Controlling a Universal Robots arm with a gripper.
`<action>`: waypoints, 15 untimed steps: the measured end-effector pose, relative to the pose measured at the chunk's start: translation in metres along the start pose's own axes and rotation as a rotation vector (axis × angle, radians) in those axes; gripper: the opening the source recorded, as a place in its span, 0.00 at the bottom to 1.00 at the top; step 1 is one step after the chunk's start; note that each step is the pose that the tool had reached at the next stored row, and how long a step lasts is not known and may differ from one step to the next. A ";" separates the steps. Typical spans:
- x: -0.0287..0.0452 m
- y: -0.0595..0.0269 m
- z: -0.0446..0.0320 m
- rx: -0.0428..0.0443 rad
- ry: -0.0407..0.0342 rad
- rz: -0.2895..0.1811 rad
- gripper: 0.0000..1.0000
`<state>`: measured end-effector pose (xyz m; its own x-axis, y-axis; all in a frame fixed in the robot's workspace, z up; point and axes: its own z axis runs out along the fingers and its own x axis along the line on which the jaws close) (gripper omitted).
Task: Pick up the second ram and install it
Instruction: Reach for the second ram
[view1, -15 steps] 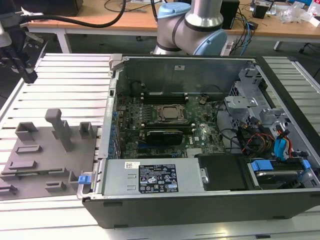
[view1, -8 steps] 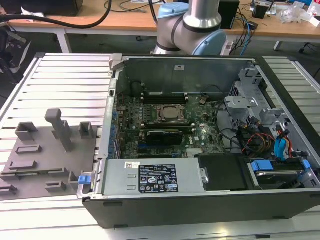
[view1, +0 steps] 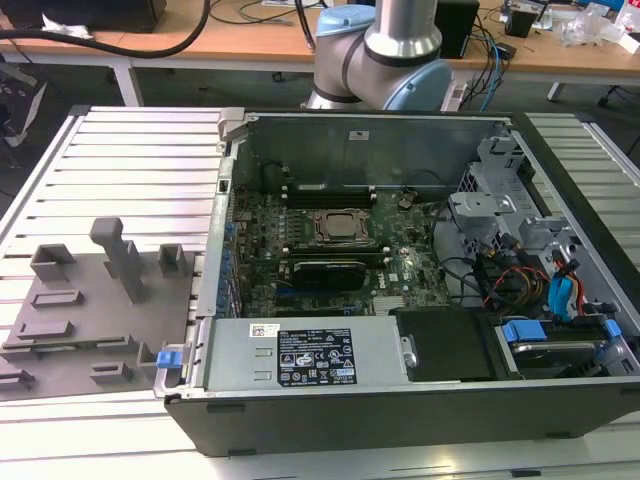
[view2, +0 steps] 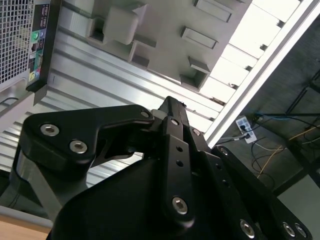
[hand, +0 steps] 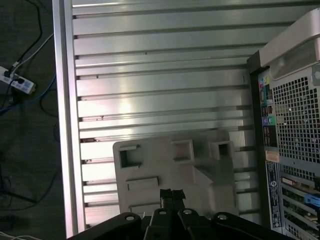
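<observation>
The black metal pincer (hand: 172, 192) is closed. Its two tips press together with nothing between them. In both wrist views it hangs over the flat grey plastic holder plate (hand: 165, 165) with its little blocks and pockets, and it does not touch the plate. The plate lies on the ribbed silver metal desk (hand: 150, 75), just beside the big open black and silver computer box (view1: 400, 420), on the exterior view's left of it.

The second ram (view1: 325, 272), a long thin green stick with dark chips, seems to stand on its edge inside the box, just beside the square silver chip (view1: 338, 226). It is well apart from the pincer, which is outside the box.

The stick looks dark in there, so I cannot tell if it is pushed all the way in. The pincer's own black body covers part of the plate in both wrist views. The grey and blue robot arm (view1: 385, 40) is cut off at the top of the exterior view.
</observation>
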<state>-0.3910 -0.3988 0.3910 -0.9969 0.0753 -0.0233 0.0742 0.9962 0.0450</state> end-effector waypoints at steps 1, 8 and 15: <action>0.0018 -0.0001 0.0000 0.0000 0.0000 0.000 0.11; 0.0137 -0.0011 -0.0002 0.0000 0.0000 0.000 0.11; 0.0127 -0.0076 -0.0004 0.0003 0.0000 0.000 0.11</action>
<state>-0.4042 -0.4055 0.3907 -0.9969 0.0753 -0.0233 0.0742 0.9962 0.0447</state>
